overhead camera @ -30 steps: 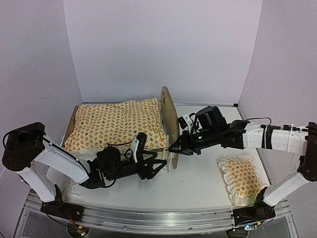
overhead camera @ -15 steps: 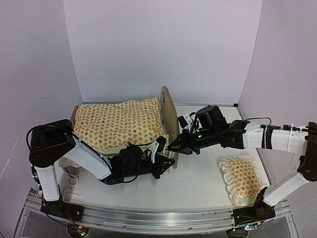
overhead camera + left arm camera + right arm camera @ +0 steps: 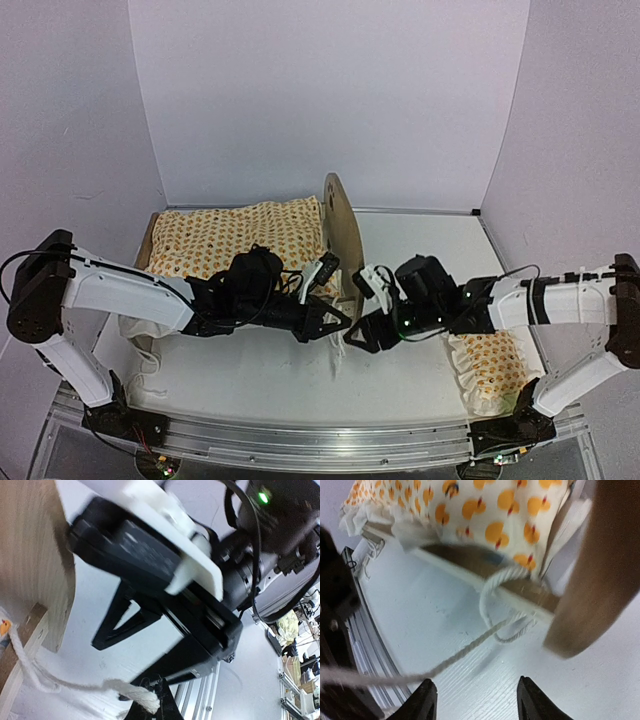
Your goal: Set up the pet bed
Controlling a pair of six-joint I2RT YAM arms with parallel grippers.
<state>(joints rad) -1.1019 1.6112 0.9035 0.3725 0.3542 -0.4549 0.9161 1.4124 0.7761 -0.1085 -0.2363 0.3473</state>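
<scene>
Rope pinched in left end effector, beside pet bed edge.

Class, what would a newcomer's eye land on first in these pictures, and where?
The orange-patterned quilt fills the pet bed at the table's left rear, its end board standing upright mid-table. Near that board the left gripper pinches a white cord while the right gripper faces it, fingers apart.

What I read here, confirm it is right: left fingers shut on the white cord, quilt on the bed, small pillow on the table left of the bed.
Wrong on the pillow: the top view shows it on the table right of the pet bed. The rest holds: left fingers shut on the white cord, quilt on the bed.
</scene>
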